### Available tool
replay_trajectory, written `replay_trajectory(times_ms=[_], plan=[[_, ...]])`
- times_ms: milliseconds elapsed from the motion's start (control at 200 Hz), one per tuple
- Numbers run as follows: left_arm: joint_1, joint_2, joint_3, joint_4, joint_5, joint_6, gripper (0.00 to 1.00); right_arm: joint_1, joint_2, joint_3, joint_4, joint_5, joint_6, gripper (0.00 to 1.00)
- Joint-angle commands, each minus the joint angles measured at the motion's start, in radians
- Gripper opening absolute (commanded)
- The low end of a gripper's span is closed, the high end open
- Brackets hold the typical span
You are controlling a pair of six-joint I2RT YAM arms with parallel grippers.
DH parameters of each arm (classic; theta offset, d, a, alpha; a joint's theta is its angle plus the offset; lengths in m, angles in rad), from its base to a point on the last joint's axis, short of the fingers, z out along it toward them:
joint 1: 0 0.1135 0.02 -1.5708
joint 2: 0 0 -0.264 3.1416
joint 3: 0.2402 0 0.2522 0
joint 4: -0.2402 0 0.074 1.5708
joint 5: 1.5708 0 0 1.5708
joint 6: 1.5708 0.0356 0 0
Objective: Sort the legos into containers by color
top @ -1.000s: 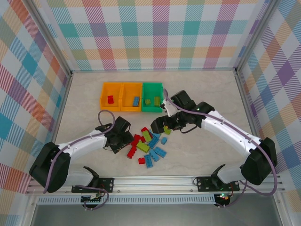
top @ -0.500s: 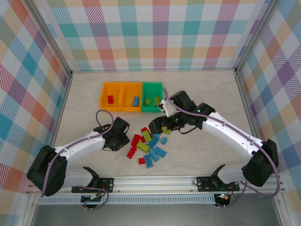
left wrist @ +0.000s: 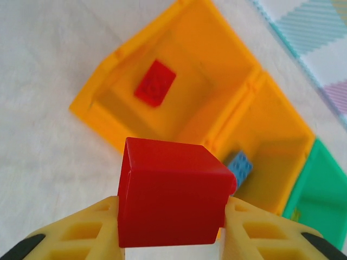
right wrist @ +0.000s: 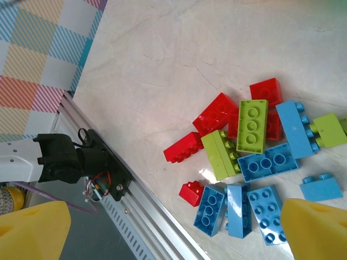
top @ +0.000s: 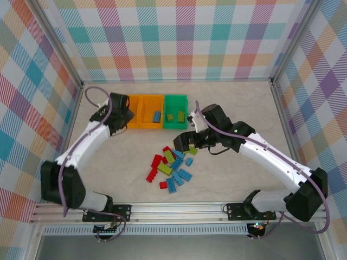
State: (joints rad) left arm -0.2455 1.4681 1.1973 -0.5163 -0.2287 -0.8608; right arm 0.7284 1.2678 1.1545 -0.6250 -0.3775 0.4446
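Note:
My left gripper (left wrist: 171, 222) is shut on a red lego (left wrist: 171, 189), held above the near edge of the left orange container (left wrist: 103, 92), where one red lego (left wrist: 155, 82) lies. From above, that left gripper (top: 116, 115) covers part of this container (top: 135, 111). The middle orange container (top: 152, 98) holds a blue lego (top: 156, 116). The green container (top: 176, 97) holds green legos (top: 170, 116). Loose red, blue and green legos (top: 171, 165) lie in a pile mid-table. My right gripper (top: 181, 142) hangs open over the pile's far edge, its yellow fingertips (right wrist: 314, 230) wide apart above the legos (right wrist: 255, 151).
The three containers stand in a row toward the back of the table. An aluminium rail (right wrist: 141, 216) with the arm mounts runs along the near edge, close to the pile. Plaid walls (top: 179, 38) enclose the back and both sides.
My left gripper closed on a red lego beside the pile, then swung up and left to the left orange container. The right gripper stayed open and barely shifted.

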Motion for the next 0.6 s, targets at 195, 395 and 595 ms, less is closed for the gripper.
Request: replay_trajectory(times_ms=[195, 395, 595], plan=[[0.083, 0.408, 0.348, 0.011, 0.101, 0.032, 0.45, 0.006, -0.11, -0.038, -0.017, 0.051, 0.069, 1.0], [0.086, 0.498, 0.393, 0.003, 0.065, 0.017, 0.54, 0.006, -0.161, -0.064, -0.025, 0.07, 0.085, 1.0], [0.087, 0.443, 0.345, 0.009, 0.065, 0.032, 0.7, 0.006, -0.164, -0.067, -0.013, 0.087, 0.08, 1.0]])
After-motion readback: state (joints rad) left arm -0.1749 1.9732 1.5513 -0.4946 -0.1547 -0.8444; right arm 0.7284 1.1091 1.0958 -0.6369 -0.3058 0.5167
